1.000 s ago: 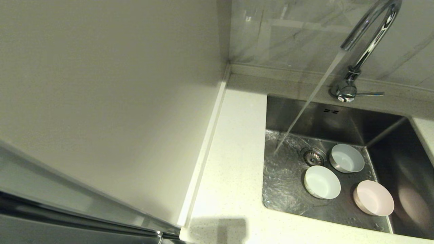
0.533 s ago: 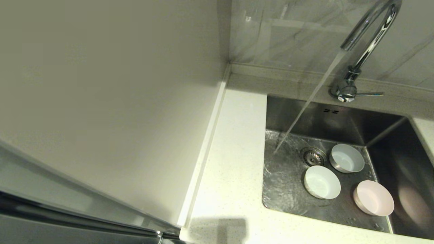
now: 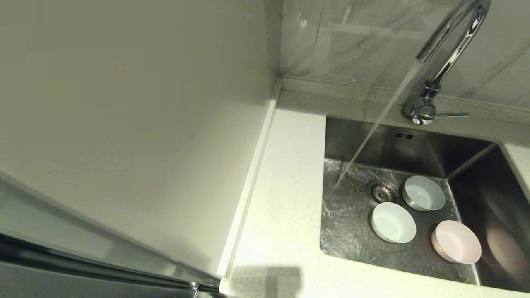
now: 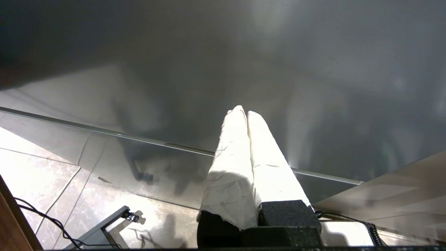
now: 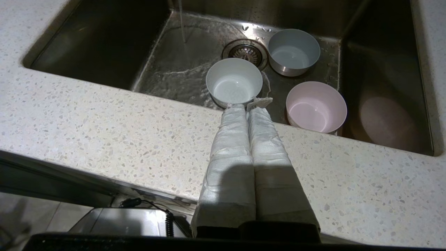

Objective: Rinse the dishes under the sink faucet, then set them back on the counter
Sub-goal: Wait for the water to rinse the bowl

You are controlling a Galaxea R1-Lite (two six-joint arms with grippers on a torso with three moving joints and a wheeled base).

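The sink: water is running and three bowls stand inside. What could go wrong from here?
1. The stream hits the sink floor left of the drain, missing every bowl; none may get rinsed unless carried under it.
2. The white bowl, grey bowl and pink bowl look wet, so a claw might slip on them.
3. The bowls stand close together; lifting one may knock another.

Each gripper, left and right, has two long tapered fingers wrapped in creased white tape, set on black foam-textured blocks.
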